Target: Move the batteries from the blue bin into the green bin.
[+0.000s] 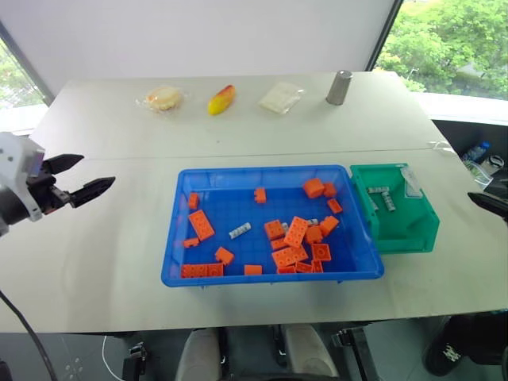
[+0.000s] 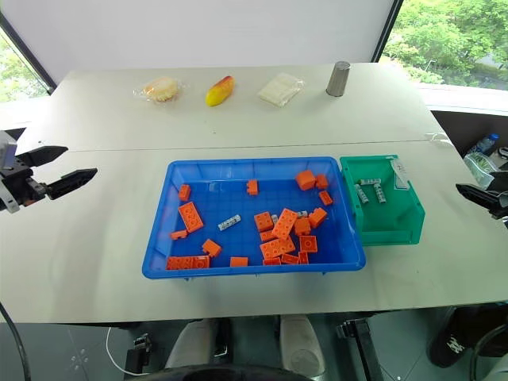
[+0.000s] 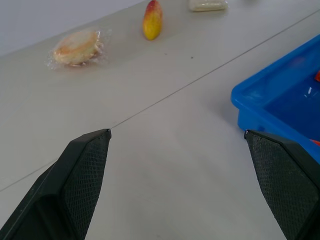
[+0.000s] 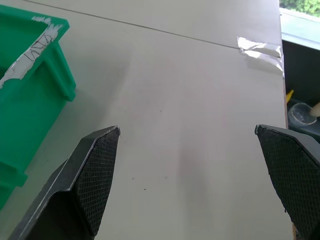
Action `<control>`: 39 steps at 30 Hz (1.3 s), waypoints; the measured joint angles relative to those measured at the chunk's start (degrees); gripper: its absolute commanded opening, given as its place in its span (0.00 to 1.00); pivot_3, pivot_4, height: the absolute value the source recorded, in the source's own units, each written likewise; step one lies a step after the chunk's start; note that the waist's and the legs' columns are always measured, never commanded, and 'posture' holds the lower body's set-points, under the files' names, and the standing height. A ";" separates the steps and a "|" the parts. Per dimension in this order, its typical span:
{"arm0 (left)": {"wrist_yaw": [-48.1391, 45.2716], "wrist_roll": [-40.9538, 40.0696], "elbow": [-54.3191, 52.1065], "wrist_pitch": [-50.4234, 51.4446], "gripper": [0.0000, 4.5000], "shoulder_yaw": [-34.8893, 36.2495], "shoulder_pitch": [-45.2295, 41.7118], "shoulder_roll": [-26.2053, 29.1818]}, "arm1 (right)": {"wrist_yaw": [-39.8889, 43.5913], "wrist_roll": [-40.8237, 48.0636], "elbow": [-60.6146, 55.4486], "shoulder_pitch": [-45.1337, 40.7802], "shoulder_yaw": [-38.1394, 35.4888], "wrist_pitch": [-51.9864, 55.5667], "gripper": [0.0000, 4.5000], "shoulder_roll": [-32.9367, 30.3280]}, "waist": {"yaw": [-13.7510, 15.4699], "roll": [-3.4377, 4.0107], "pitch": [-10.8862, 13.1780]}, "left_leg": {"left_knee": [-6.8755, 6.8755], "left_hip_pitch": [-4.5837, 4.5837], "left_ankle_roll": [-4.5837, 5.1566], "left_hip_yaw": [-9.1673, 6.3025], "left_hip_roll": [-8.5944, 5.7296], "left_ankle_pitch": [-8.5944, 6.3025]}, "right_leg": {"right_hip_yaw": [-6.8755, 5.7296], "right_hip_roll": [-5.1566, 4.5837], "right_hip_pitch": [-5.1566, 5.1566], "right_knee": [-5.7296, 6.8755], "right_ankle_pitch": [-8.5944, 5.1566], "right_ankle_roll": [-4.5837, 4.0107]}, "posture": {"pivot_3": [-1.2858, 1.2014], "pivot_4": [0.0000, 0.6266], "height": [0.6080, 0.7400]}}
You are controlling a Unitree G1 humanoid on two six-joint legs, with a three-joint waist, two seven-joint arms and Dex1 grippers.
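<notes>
A: Head views. The blue bin [image 1: 270, 274] sits mid-counter [image 1: 119, 238], with the green bin [image 1: 397, 238] just beside its right end. One of the batteries [image 1: 240, 231] lies on the blue floor left of centre, among orange bricks [image 1: 295, 232]; another small silver piece shows by the brick cluster, too small to tell what it is.

B: And in the green bin?

A: Three batteries in the green bin [image 1: 382, 196], near its far wall. Left pincer [image 1: 79, 178] hangs over bare counter well left of the blue bin, fingers apart, holding nothing. Right pincer [image 2: 476, 195] is at the right edge, beyond the green bin; only one fingertip shows there.

B: Far side of the counter?

A: A wrapped bun [image 1: 163, 98], a yellow-red fruit [image 1: 221, 100], a white packet [image 1: 280, 97] and a grey metal cup [image 1: 339, 87], in a row.

B: Left wrist view?

A: Both fingers [image 3: 82, 175] spread wide over the counter, nothing between them; a corner of the blue bin lies beside one finger.

B: Right wrist view?

A: Right pincer fingers [image 4: 92, 172] wide apart, bare counter between; the green bin's taped rim stands off to one side, apart from them.
</notes>
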 measured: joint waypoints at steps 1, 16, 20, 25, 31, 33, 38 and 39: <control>0.15 0.01 -0.02 0.00 1.00 0.00 -0.01 -0.01 | -0.34 -0.10 0.01 -0.05 0.05 -0.19 0.99 0.04 | -0.01 0.00 0.00 | 0.01 0.00 0.00 0.00 0.00 0.00 | 0.00 0.00 0.00 0.01 0.00 0.00 | 0.52 0.24 1.00; -8.23 -5.36 -10.93 5.20 1.00 -2.71 0.80 3.30 | 14.97 -0.69 -13.99 -12.55 7.63 6.77 0.99 4.14 | -0.66 0.00 0.00 | 0.08 0.03 -0.01 0.01 0.03 0.00 | 0.08 0.07 -0.11 0.34 0.01 0.03 | 0.52 0.24 1.00; -13.60 -7.92 -18.04 6.46 1.00 -5.19 2.34 5.54 | 22.31 0.10 -31.60 -16.98 16.27 12.78 0.99 13.45 | -1.39 0.09 0.04 | 0.07 0.01 -0.03 -0.01 0.06 0.02 | 0.07 0.13 -0.27 0.54 0.10 0.19 | 0.52 0.24 1.00; -14.78 -7.58 -20.24 6.18 1.00 -7.32 2.83 5.97 | 22.63 -0.22 -45.66 -20.54 25.27 19.66 0.99 23.18 | -0.68 0.09 0.04 | 0.04 -0.17 -0.07 -0.12 0.05 0.04 | 0.02 0.19 -0.54 0.76 0.05 0.10 | 0.52 0.24 1.00; -14.17 -5.09 -21.91 3.94 1.00 -11.82 3.11 4.82 | 20.11 -1.70 -59.14 -22.23 39.32 28.49 0.99 38.13 | 0.45 0.08 0.04 | 0.25 -0.39 -0.08 -0.16 0.02 0.05 | -0.06 0.13 -0.73 1.08 0.00 0.02 | 0.52 0.24 1.00; -13.32 -4.24 -21.89 3.90 1.00 -13.59 2.41 4.36 | 19.25 -2.62 -60.21 -22.25 42.53 28.75 0.99 41.00 | 1.00 0.08 0.04 | 0.62 -0.62 -0.08 -0.27 0.03 0.05 | -0.16 0.12 -0.77 1.18 -0.09 -0.14 | 0.52 0.24 1.00; -12.28 -4.37 -23.06 4.17 1.00 -14.98 1.70 3.63 | 17.20 -4.89 -59.80 -22.03 47.11 28.53 0.99 43.92 | 1.97 -0.03 -0.02 | 0.97 -0.86 -0.08 -0.30 -0.03 0.05 | -0.16 0.01 -0.82 1.20 -0.11 -0.20 | 0.52 0.24 1.00; -12.22 -4.38 -23.38 4.17 1.00 -15.25 1.63 3.63 | 16.41 -6.49 -59.02 -21.78 48.42 27.02 0.99 44.14 | 1.96 -0.11 -0.07 | 0.97 -0.85 -0.08 -0.31 -0.03 0.05 | -0.16 0.02 -0.81 1.20 -0.11 -0.20 | 0.52 0.24 1.00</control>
